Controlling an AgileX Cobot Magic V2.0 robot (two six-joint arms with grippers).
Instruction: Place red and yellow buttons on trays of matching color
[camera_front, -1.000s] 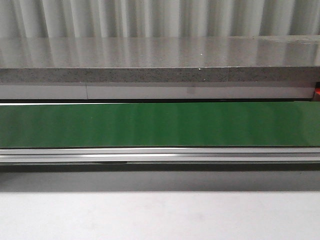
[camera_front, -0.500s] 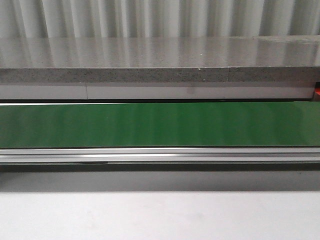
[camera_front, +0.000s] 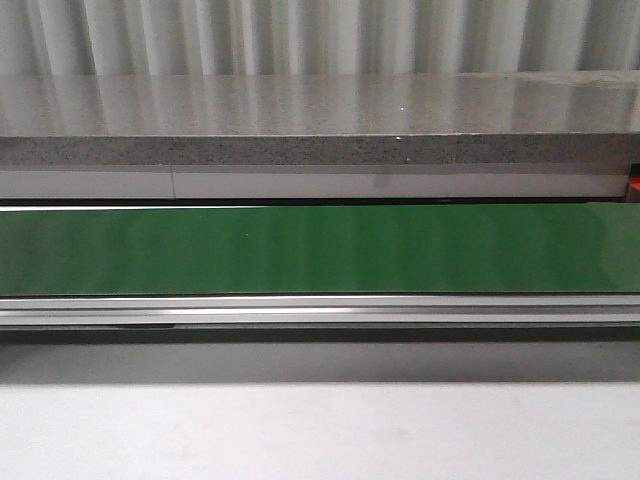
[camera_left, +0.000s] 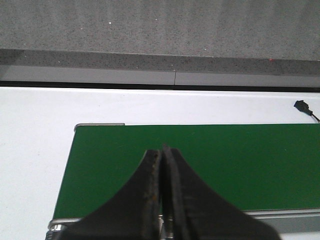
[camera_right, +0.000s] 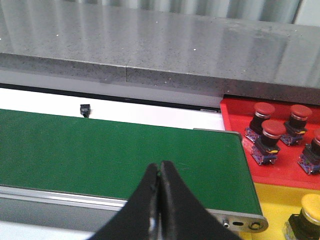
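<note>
Red buttons in red tray — well beside closed right claw

A green belt is seen running straight across the frame from edge to edge. It is bordered in front by a metal rail, with a pale table nearer. Behind it, a grey speckled counter is backed by a corrugated wall. A red sliver is visible at the right edge.
</note>
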